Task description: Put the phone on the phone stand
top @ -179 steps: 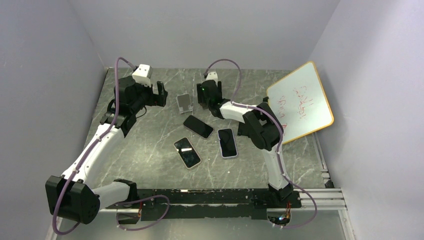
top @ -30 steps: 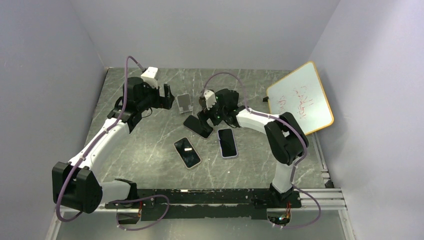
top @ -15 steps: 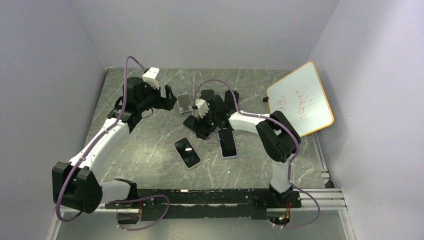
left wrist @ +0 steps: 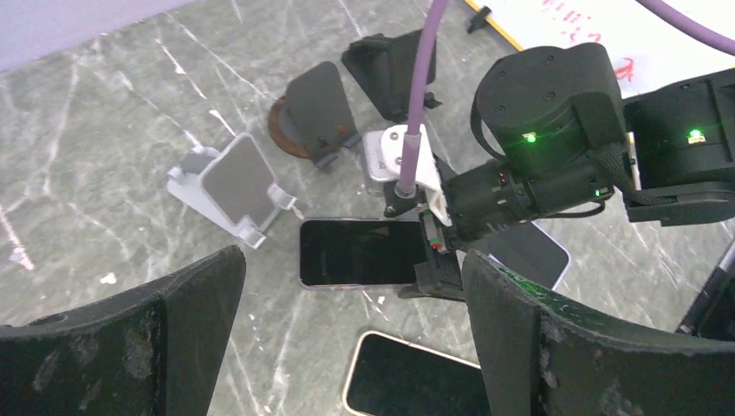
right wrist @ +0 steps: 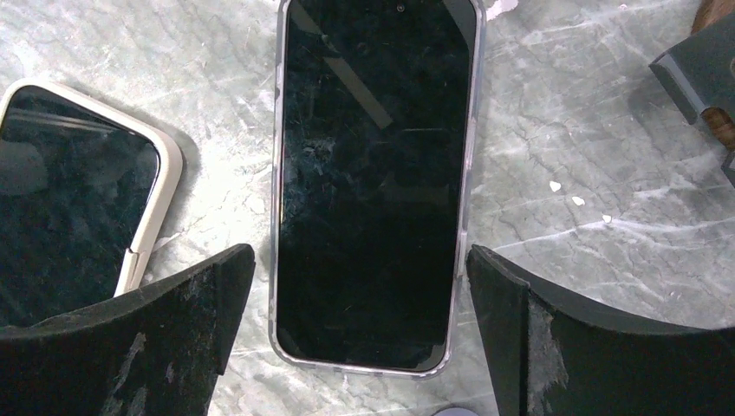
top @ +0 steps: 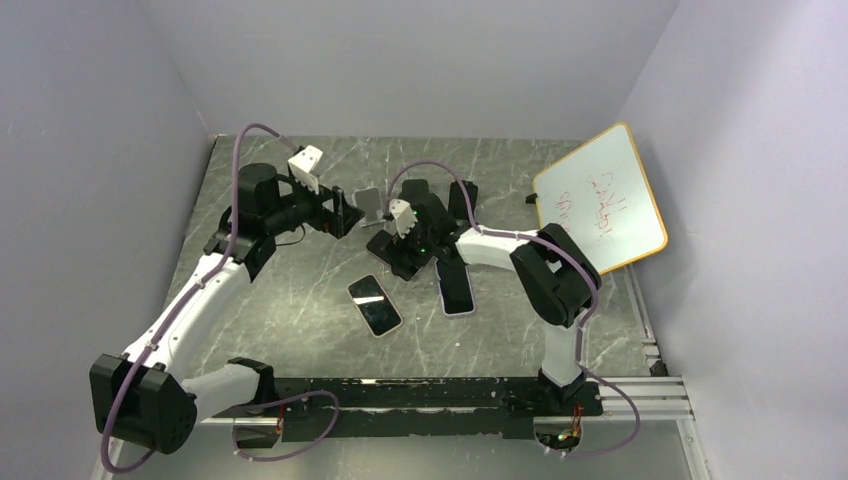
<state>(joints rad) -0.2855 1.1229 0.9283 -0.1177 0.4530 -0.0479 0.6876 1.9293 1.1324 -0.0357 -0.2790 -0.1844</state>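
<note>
The phone stand [top: 370, 203] is small, white and grey, and stands at the back middle of the table; it also shows in the left wrist view [left wrist: 234, 186]. A black phone in a clear case [top: 385, 247] lies flat just in front of it, also seen in the left wrist view [left wrist: 360, 251] and the right wrist view [right wrist: 373, 182]. My right gripper [top: 412, 262] [right wrist: 360, 260] is open, low over that phone's near end, one finger on each side. My left gripper [top: 345, 215] [left wrist: 354, 260] is open and empty, just left of the stand.
A cream-cased phone [top: 375, 305] and a white-cased phone [top: 455, 287] lie nearer the front. Two black wedge-shaped pieces [top: 462, 195] with a brown disc [left wrist: 282, 139] sit to the right of the stand. A whiteboard [top: 600, 200] leans at the right wall.
My right gripper has swung toward the front from beside the stand and come down over the clear-cased phone. My left gripper has moved right, close to the stand.
</note>
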